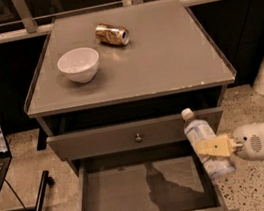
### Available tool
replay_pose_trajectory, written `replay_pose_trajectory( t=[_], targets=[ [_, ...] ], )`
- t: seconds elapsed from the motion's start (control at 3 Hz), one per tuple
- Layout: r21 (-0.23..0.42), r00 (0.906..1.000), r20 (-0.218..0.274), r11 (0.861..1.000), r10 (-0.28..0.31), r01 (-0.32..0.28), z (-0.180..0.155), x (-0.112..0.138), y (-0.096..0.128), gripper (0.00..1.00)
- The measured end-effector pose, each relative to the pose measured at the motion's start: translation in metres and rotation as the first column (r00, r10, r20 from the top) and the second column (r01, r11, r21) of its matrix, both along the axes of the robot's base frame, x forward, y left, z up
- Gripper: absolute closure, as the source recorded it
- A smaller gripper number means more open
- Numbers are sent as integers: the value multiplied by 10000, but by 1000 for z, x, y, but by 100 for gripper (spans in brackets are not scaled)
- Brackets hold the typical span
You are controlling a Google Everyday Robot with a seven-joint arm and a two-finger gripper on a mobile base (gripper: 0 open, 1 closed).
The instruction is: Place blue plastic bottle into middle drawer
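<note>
1. Your gripper (214,147) comes in from the right at the cabinet's front right corner, and its yellowish fingers are clamped around the blue plastic bottle (199,130).
2. The bottle is held nearly upright, cap leaning a bit up and left. It sits over the right wall of the middle drawer (118,197), not inside it.
3. That drawer is pulled out. The drawer front (102,140) above it, with the knob (138,138), is only slightly out.
4. Up on the cabinet top (174,54) there's a white bowl (79,64) and a can (112,34) lying on its side, apart from each other.
</note>
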State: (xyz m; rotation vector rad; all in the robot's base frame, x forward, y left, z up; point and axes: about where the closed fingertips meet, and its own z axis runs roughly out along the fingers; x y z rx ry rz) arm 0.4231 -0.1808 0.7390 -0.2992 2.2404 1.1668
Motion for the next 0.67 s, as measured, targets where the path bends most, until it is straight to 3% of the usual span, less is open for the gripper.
replay_pose_trajectory(
  t=[0.33,0.67],
  targets=[
    [262,9928,-1197,9996,-64,97,-54,-3,-1,100],
    [227,9930,-1179,9997,-99,127,-55,-3,0,100]
  ],
)
